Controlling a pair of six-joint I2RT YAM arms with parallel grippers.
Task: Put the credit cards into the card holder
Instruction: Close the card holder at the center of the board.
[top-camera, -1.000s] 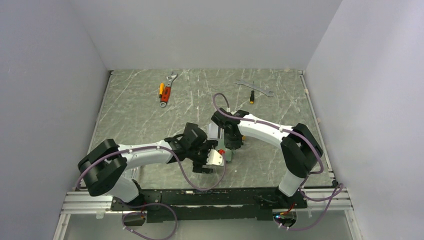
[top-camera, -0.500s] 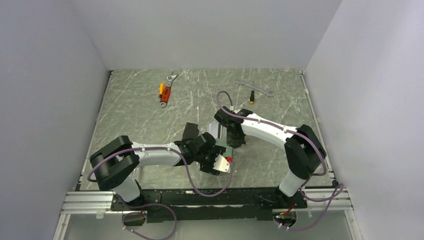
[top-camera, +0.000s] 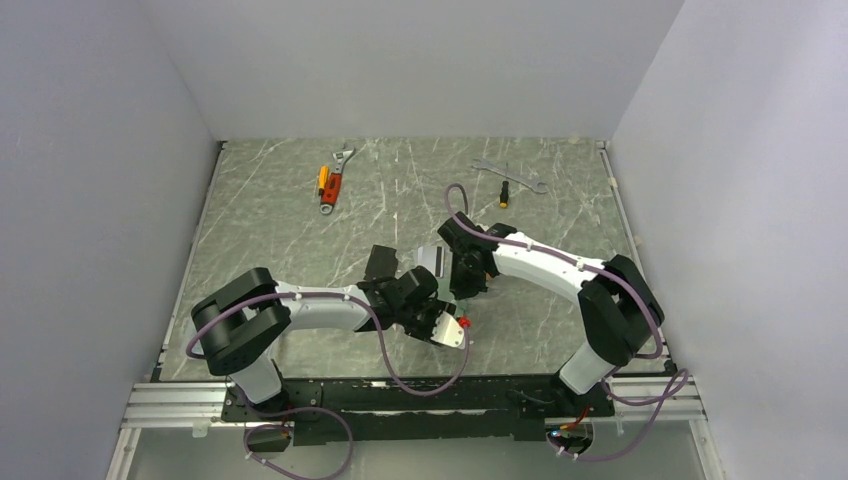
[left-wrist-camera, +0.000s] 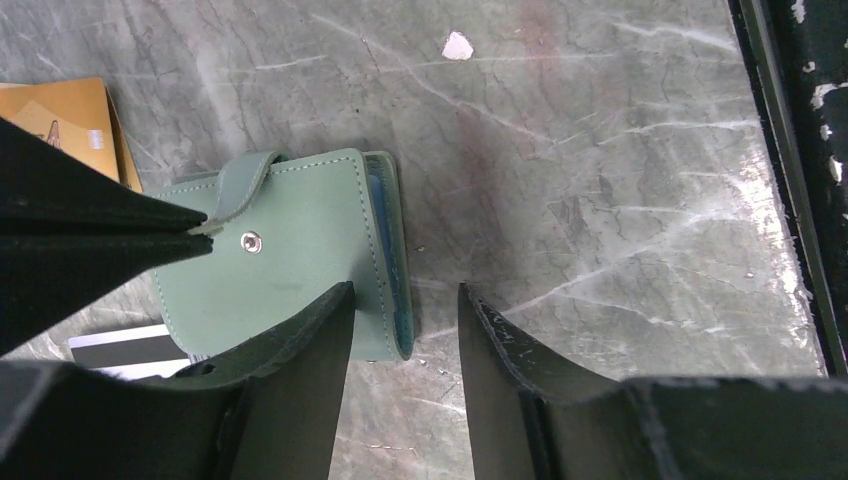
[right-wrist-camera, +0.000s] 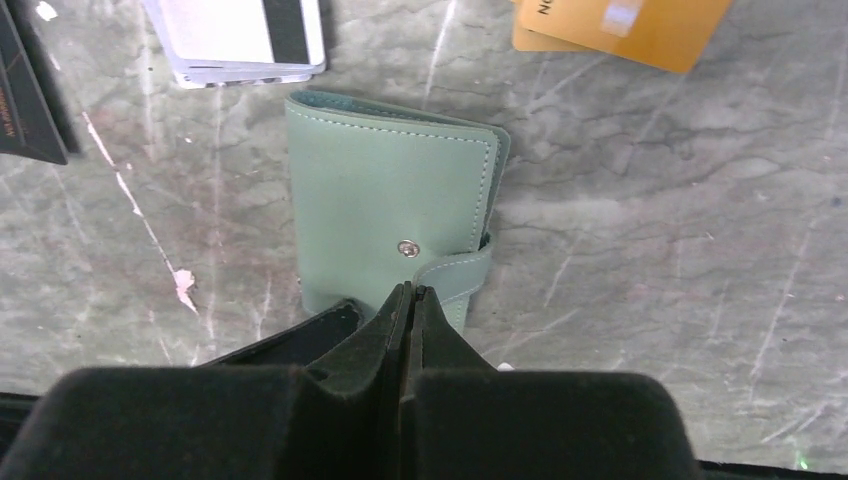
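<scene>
Green holder lies folded on the table between both arms, snap undone. The right gripper, fingers pressed together, appears to pinch the tab. The left gripper, jaws partly spread, straddles the holder's open edge without clamping it. Orange cards, striped silver cards and a black card lie loose beside it. Likely early: the holder needs opening, and every visible card remains outside.

Plain pale grey walls enclose a grey-green marbled bench, scratched with white streaks; an aluminium rail edges its near side.
</scene>
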